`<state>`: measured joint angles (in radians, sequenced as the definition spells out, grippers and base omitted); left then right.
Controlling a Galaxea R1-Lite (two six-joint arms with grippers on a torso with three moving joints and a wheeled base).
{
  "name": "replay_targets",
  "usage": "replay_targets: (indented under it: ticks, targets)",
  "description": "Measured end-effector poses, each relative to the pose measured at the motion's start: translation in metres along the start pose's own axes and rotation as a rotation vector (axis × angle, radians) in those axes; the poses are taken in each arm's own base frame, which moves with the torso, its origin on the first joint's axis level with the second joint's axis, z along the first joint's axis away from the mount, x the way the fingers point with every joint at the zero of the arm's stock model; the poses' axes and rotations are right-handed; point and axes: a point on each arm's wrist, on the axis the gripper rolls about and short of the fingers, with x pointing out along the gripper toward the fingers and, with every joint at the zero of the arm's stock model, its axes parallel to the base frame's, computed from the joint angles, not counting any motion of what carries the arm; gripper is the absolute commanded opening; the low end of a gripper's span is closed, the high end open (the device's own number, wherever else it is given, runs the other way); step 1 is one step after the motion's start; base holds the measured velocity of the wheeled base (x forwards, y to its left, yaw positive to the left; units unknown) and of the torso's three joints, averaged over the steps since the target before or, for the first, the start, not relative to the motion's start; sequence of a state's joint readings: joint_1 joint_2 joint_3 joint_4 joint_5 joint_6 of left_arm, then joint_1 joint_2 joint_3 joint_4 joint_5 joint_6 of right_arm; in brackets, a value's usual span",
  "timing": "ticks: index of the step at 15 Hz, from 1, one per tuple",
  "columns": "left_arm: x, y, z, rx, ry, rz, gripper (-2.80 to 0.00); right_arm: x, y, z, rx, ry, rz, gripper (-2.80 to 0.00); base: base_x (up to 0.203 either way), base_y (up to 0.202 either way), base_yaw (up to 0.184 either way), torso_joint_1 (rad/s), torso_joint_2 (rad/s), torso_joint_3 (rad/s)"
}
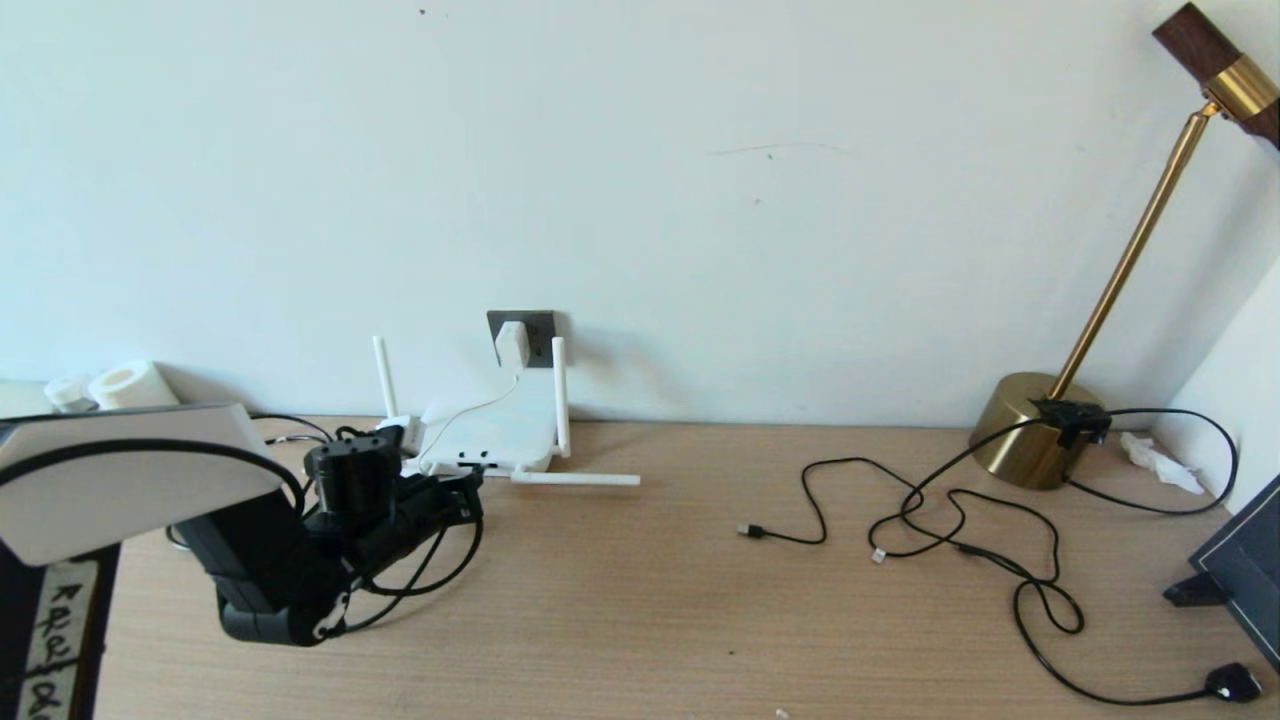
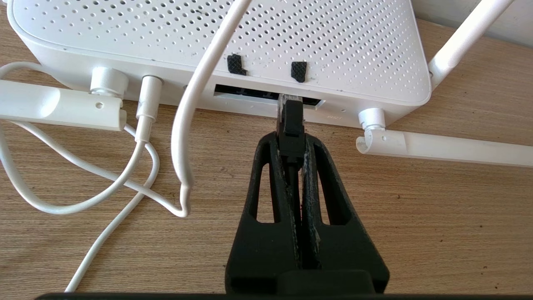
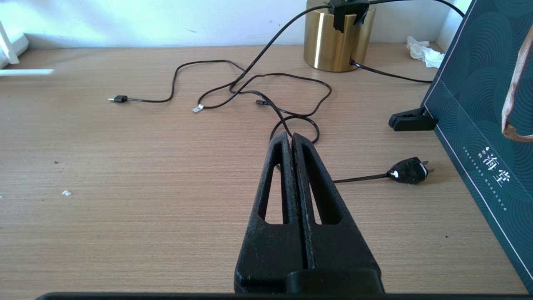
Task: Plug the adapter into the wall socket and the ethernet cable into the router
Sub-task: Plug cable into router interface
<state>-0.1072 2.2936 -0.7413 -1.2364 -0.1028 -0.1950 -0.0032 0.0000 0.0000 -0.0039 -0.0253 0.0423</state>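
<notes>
The white router lies flat near the wall, with its dark port slot facing my left gripper. That gripper is shut on the black boot of the ethernet cable. The cable's clear tip sits at the mouth of the port slot. The black cable loops back under the left arm. The white adapter sits in the dark grey wall socket, and its thin white cord runs to the router. My right gripper is shut and empty over bare table, out of the head view.
One router antenna lies flat on the table beside the port. At the right are thin black cables, a black plug, a brass lamp base, a black clip and a dark green bag. Paper rolls stand far left.
</notes>
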Motion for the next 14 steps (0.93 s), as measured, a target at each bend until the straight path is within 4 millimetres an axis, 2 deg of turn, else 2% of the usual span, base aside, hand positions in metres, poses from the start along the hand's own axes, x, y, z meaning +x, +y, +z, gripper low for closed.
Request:
replay_targets:
  ticks: [14]
  targets:
    - [0.0001, 0.0001, -0.0006, -0.001, 0.009, 0.002, -2.80, 0.0000, 0.0000, 0.0000, 0.000, 0.000, 0.000, -2.80, 0.000, 0.000, 0.000, 0.000, 0.00, 0.000]
